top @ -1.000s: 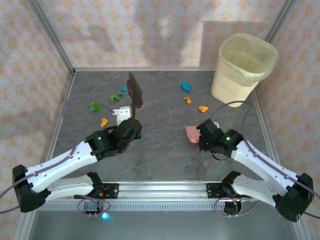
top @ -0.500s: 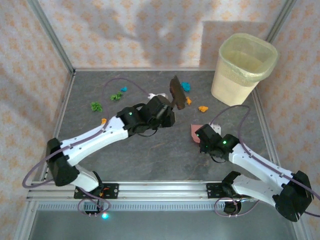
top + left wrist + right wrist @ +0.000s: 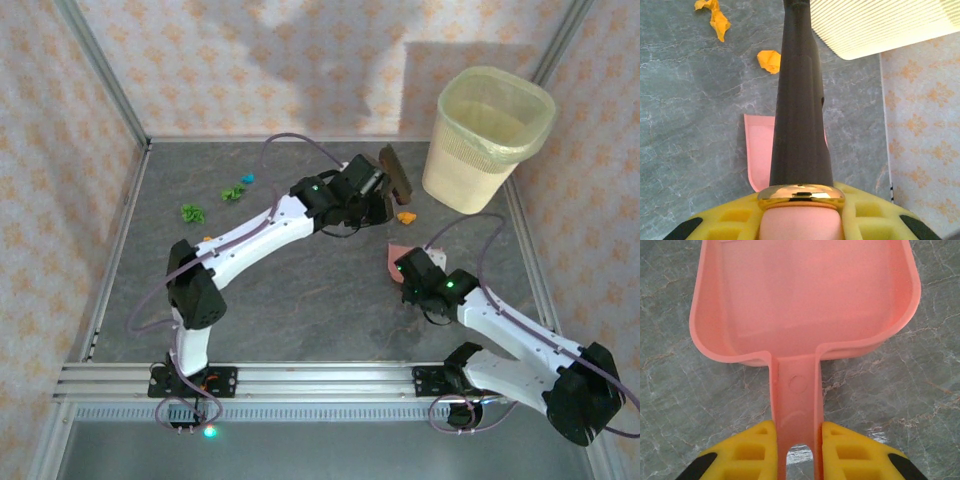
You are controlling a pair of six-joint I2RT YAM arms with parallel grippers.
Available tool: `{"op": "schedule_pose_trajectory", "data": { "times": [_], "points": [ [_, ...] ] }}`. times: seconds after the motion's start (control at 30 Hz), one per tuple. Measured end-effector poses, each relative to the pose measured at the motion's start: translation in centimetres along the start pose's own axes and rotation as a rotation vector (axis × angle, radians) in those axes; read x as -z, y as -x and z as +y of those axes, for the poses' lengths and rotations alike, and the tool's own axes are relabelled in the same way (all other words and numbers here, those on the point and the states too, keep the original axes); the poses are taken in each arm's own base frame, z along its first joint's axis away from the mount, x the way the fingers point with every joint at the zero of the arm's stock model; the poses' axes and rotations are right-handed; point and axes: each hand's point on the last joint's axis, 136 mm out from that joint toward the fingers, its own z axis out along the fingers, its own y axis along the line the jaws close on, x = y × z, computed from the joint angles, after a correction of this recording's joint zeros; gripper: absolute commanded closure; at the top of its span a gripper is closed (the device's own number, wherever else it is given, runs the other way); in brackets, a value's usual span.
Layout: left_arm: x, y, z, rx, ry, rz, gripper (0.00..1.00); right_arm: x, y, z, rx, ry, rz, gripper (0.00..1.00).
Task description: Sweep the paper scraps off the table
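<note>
Left hand (image 3: 376, 186) clamped on brush (image 3: 397, 172). Right hand (image 3: 797, 450) clamped on pink dustpan (image 3: 805, 300). Orange paper scrap (image 3: 406, 217) lies between brush and dustpan mouth: sweep toward near side.

Small crumpled paper scraps (image 3: 233, 192) lie loose and flat on the dark grey, stone-patterned tabletop (image 3: 300, 300). Two green scraps (image 3: 192, 212) and a teal scrap (image 3: 247, 179) lie toward the far left, and an orange scrap (image 3: 405, 216) toward the far right.

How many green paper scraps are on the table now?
2: one green scrap near the table's left rail, the other farther back beside a teal scrap. The left arm may hide more.
</note>
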Motion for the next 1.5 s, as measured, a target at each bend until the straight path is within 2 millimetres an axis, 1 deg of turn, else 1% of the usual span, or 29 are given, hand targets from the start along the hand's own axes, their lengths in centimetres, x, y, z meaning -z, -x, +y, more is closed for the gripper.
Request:
{"op": "schedule_pose_trajectory", "data": {
  "times": [0.17,0.3,0.4,0.57,0.8,0.83,0.9,1.0,1.07,1.27,1.37,1.5],
  "points": [
    [-3.4,1.0,1.2,0.037,0.035,0.034,1.00,-0.1,0.4,-0.3,-0.028,-0.001,-0.005,1.00],
    [-5.6,0.8,1.8,0.077,0.047,0.072,1.00,-0.2,0.7,-0.4,-0.040,-0.002,-0.010,1.00],
    [-6.8,0.2,1.8,0.117,0.040,0.109,1.00,-0.2,0.7,-0.3,-0.040,-0.001,-0.012,1.00],
    [-8.3,-0.9,1.7,0.172,0.020,0.163,1.00,-0.4,0.6,-0.3,-0.035,-0.008,-0.004,1.00],
    [-9.1,-1.4,0.8,0.218,-0.039,0.193,1.00,-0.4,0.7,-0.3,-0.035,-0.007,-0.006,1.00],
    [-9.4,-1.6,0.9,0.222,-0.043,0.196,1.00,-0.5,0.7,-0.3,-0.036,-0.008,-0.006,1.00],
    [-9.9,-2.7,1.8,0.231,-0.037,0.213,1.00,-0.6,0.7,-0.3,-0.035,-0.011,-0.003,1.00],
    [-9.8,-4.1,3.0,0.243,-0.036,0.223,1.00,-0.9,0.7,-0.2,-0.032,-0.017,0.001,1.00],
    [-9.0,-4.8,3.5,0.260,-0.052,0.220,1.00,-1.1,0.8,-0.2,-0.030,-0.019,0.001,1.00],
    [-6.3,-6.3,3.7,0.311,-0.097,0.209,1.00,-1.4,1.1,0.0,-0.033,-0.018,-0.003,1.00],
    [-5.6,-7.6,3.9,0.340,-0.113,0.217,1.00,-1.5,1.2,0.2,-0.031,-0.015,-0.006,1.00],
    [-5.3,-9.6,4.4,0.383,-0.137,0.244,1.00,-1.6,1.3,0.3,-0.033,-0.009,-0.012,1.00]
  ]
}}
